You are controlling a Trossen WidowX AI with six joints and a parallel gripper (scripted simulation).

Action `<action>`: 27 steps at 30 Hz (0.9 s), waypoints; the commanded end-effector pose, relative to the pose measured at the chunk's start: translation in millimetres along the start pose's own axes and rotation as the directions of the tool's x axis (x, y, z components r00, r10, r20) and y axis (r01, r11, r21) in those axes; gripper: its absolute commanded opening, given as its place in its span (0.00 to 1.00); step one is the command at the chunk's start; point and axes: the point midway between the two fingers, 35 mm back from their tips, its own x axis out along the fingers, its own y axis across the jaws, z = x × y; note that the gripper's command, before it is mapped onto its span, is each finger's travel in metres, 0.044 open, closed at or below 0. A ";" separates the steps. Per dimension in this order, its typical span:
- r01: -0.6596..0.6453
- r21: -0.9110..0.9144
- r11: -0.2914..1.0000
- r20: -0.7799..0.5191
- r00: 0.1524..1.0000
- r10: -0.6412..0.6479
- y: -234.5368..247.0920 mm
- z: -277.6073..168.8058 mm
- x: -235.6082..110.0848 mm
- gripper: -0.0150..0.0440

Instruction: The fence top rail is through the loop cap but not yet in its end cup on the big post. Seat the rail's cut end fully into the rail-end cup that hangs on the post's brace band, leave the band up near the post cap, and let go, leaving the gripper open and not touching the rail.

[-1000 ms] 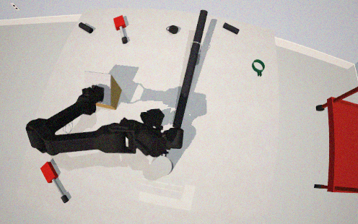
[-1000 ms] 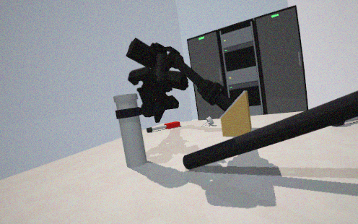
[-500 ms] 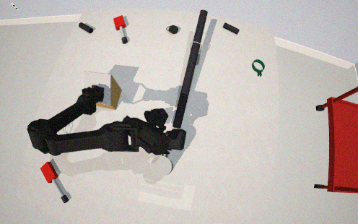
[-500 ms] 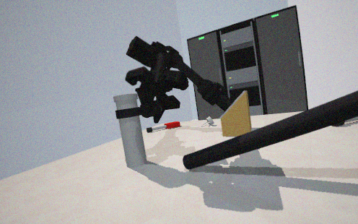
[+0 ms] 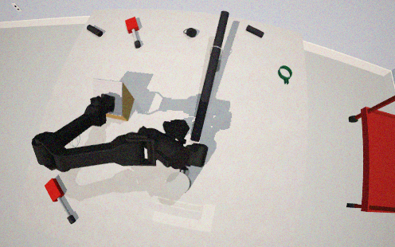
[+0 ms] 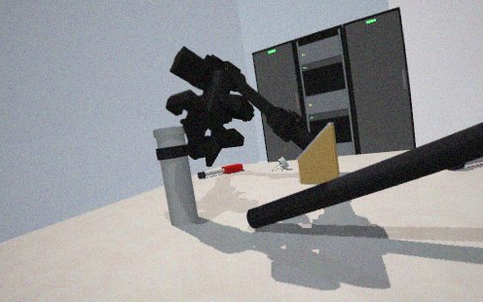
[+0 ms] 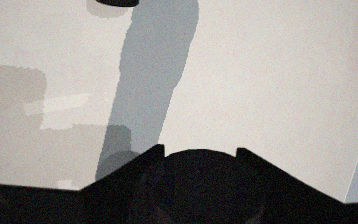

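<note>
Could go wrong: tugging the rail-end cup (image 7: 205,185) down and dragging the brace band (image 6: 170,153) away from the top of the big post (image 6: 180,195). Caused by pulling hard while squeezing so tight. Could also knock the post over by pushing sideways. Could also miss, because the rail (image 6: 388,172) hangs low and slanted, so the cut end (image 6: 252,218) may bump the post instead of sliding in.

Gripper (image 6: 210,148) up high, right beside the band. Squeezed about halfway shut, stopped by something in between. Looks like a dark round thing between the fingers in the wrist view, most likely the cup, though hard to tell for sure.

Rail not in the fingers at all. Cut end down near the table, off to one side of the post and lower than the band, not in the cup yet. Far end up through the loop cap, out by the table's far edge.
</note>
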 end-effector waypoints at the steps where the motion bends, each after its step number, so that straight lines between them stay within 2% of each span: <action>1: 0.003 0.014 1.000 -0.002 1.000 -0.003 -2.7 1.1 1.4 0.25; 10: 0.003 0.048 0.999 -0.021 1.000 -0.002 -5.9 1.0 3.1 0.25; 27: 0.003 0.002 1.000 0.006 1.000 -0.003 -1.6 1.2 0.7 0.25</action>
